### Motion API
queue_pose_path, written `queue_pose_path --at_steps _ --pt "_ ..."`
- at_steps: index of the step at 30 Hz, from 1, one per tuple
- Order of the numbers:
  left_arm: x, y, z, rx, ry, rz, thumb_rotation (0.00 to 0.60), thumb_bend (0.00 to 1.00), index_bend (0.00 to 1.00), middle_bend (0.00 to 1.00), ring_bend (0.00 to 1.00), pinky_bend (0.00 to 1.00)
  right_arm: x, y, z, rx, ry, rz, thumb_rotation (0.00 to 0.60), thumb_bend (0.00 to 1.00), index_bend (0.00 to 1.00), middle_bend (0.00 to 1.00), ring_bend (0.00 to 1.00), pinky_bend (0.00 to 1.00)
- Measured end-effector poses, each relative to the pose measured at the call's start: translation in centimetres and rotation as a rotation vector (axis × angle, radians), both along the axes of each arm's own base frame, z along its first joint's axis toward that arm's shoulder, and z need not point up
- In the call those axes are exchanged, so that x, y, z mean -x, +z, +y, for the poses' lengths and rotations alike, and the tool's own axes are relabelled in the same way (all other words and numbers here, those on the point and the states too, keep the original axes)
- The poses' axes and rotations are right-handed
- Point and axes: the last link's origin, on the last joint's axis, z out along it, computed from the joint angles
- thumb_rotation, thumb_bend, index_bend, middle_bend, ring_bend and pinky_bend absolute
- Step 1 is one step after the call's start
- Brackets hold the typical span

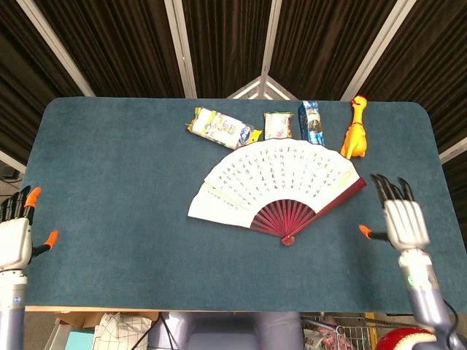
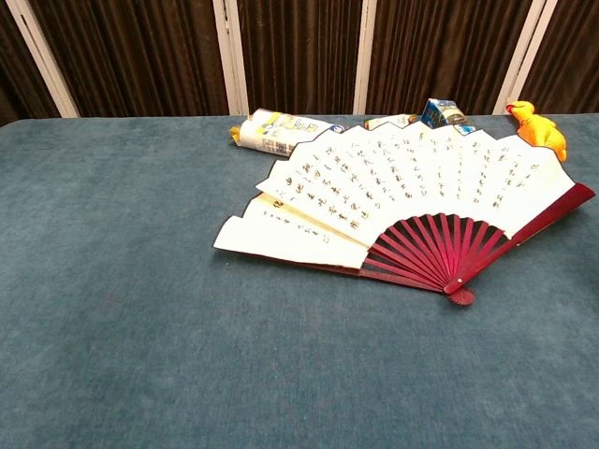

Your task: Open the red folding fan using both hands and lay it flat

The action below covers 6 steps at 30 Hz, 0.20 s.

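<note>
The red folding fan [image 1: 281,177] [image 2: 402,192] lies spread flat on the blue table, its white leaf with dark writing facing up and its red ribs meeting at a pivot near the table's middle front. My right hand [image 1: 398,219] hovers empty to the right of the fan, fingers spread, apart from it. Over the table's left front edge my left hand [image 1: 16,235] is raised with fingers apart and holds nothing. Neither hand shows in the chest view.
Behind the fan lie a snack packet [image 1: 222,127] [image 2: 271,131], a small whitish packet [image 1: 277,124], a blue carton [image 1: 311,121] [image 2: 442,112] and a yellow rubber chicken [image 1: 355,129] [image 2: 538,126]. The blue table [image 1: 117,189] is edged by dark curtains behind.
</note>
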Motion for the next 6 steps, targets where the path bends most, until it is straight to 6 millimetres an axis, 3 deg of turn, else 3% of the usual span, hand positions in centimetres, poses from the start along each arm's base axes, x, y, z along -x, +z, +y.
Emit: queue_pose_path --at_steps 4,6 --pt "-0.1 1.0 -1.1 0.012 0.003 0.015 0.600 0.38 0.08 0.00 0.00 0.00 1.6 0.1 4.0 0.082 -0.010 0.003 0.600 0.15 0.11 0.13 0.20 0.04" --pt "-0.1 1.1 -1.5 0.006 -0.016 0.008 0.600 0.38 0.08 0.00 0.00 0.00 1.9 0.1 4.7 0.094 -0.004 0.021 0.600 0.15 0.11 0.13 0.20 0.04"
